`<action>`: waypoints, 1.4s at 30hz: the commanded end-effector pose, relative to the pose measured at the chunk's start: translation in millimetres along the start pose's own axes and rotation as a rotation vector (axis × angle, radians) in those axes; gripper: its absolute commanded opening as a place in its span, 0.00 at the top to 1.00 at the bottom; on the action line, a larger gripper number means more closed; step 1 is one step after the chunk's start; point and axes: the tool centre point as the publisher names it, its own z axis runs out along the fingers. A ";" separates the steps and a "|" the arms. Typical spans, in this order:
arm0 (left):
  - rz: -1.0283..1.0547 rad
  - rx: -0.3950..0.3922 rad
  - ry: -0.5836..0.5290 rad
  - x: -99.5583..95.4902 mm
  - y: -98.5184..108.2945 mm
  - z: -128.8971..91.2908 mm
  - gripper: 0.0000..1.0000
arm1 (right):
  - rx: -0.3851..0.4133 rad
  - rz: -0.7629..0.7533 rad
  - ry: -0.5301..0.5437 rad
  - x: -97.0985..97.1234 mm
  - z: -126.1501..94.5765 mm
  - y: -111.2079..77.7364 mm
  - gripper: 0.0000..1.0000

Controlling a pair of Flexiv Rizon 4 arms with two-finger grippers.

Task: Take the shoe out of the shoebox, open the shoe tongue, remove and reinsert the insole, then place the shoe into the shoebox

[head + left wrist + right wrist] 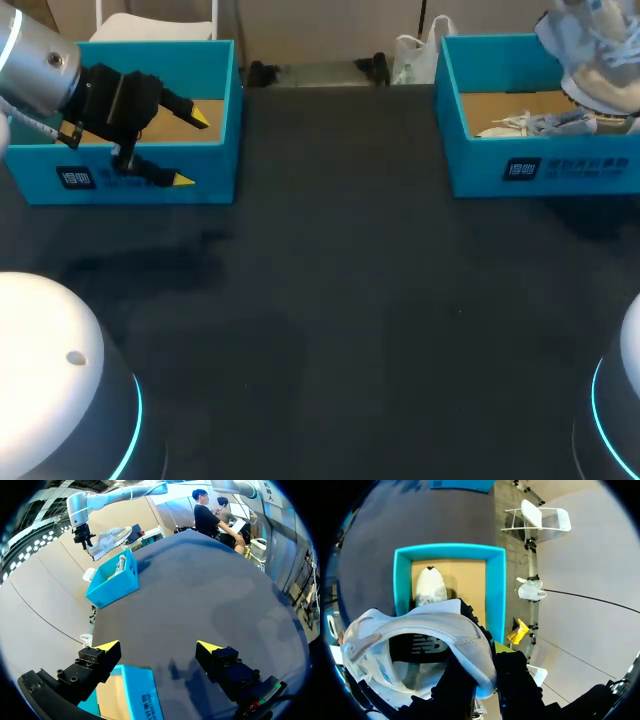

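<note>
Head view: shoe (598,58), white/light-grey mesh with pale blue trim, is up in the air over the right shoebox (540,170). The second shoe (525,125) lies inside that box, laces showing. The left shoebox (150,175) sits at the table's far left, brown floor visible. The left gripper (192,148) is wide open with nothing held, one tip over the box interior and the other outside the front wall. Count: 2 shoes, 2 teal boxes.

Left wrist view: left gripper (159,647) spread wide. A corner of the left shoebox (137,690) is under one finger. Across the table, the right shoebox (117,585) holds the second shoe (120,562). The shoe (111,539) is held above it.

Right wrist view: right gripper (487,654) is clamped on the shoe (420,630) at the collar rim; dark insole visible inside. Below is the right shoebox (400,580), with the second shoe (431,587) on its brown floor.
</note>
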 end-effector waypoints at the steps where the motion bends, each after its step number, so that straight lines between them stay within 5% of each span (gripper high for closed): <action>1: 0.001 -0.002 0.002 -0.2 -0.4 -0.2 0.00 | 0.012 0.005 0.039 -14.6 11.2 -2.7 1.00; 23: 0.001 -0.002 0.002 -0.2 -0.4 -0.2 0.00 | 0.012 0.005 0.039 -14.6 11.2 -2.7 1.00; 42: 0.001 -0.002 0.002 -0.2 -0.4 -0.2 0.00 | 0.106 0.126 0.075 -36.9 77.8 -81.0 1.00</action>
